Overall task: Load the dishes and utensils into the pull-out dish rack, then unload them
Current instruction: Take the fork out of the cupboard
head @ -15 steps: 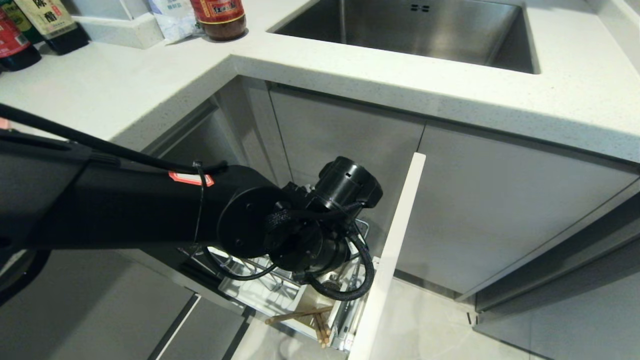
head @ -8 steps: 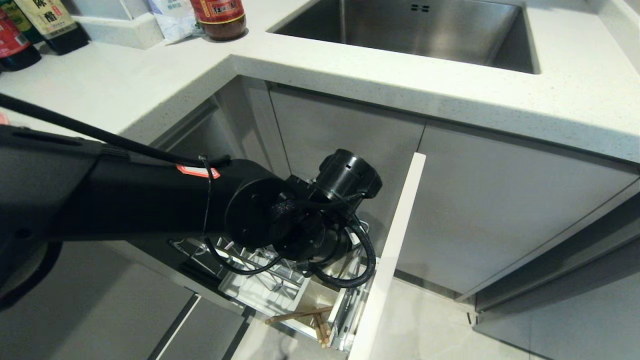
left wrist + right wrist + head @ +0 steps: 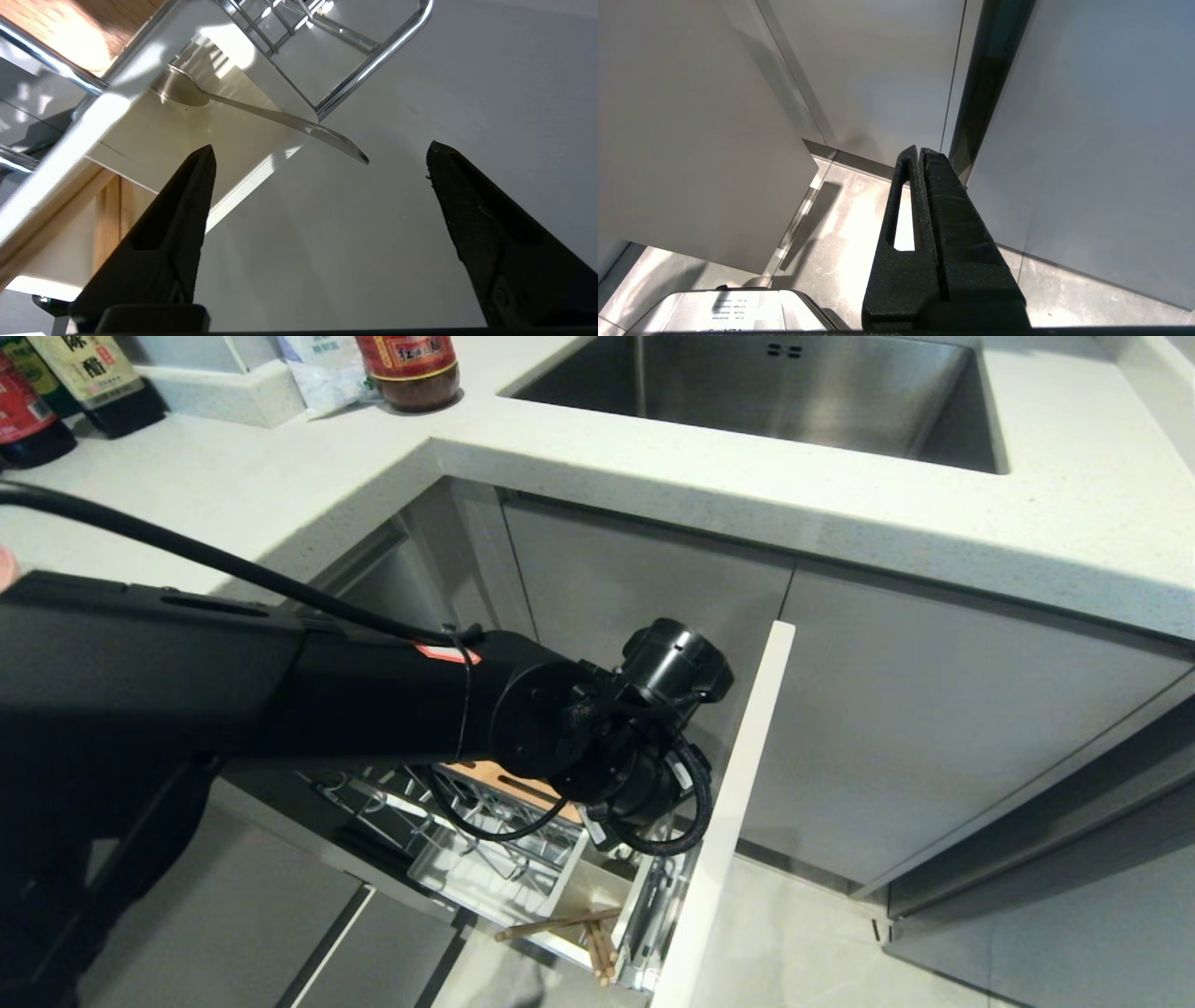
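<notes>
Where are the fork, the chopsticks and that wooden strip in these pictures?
fork (image 3: 261,111): left wrist view, middle of its handle.
chopsticks (image 3: 557,925): head view, middle of the level stick.
wooden strip (image 3: 485,773): head view, its visible top face.
</notes>
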You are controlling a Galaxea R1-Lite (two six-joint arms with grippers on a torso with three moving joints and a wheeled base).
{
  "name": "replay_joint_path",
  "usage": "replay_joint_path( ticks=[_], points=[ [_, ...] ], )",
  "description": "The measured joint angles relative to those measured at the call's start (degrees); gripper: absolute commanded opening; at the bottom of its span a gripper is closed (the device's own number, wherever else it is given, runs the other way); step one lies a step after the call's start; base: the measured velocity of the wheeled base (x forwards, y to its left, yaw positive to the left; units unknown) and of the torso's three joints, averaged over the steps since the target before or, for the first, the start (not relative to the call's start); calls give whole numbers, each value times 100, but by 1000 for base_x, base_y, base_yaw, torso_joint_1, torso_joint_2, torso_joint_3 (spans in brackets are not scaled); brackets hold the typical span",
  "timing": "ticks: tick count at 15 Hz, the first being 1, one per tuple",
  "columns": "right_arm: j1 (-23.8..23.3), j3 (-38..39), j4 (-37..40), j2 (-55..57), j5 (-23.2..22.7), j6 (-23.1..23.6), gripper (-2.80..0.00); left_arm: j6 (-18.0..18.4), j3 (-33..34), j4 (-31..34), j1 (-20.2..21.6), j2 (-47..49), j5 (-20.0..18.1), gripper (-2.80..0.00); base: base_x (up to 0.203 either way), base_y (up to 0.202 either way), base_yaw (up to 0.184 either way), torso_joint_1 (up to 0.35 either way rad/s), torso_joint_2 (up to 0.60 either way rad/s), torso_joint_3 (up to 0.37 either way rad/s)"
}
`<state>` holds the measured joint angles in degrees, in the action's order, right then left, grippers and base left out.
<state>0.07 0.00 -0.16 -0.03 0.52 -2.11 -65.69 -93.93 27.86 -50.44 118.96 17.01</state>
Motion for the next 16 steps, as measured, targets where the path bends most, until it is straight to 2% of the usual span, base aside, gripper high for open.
replay_joint_path(
  ticks=[13,14,16],
  points=[
    [0,0,0,-1,0,-1,-280,13,-110,56,67,227,-1,0,0,0,0,0,0,0],
    [0,0,0,-1,0,0,-280,15,-119,56,67,237,0,-280,0,0,0,0,0,0],
    [0,0,0,0,0,0,-280,40,-121,61,67,251,-16,-280,0,0,0,0,0,0]
  ],
)
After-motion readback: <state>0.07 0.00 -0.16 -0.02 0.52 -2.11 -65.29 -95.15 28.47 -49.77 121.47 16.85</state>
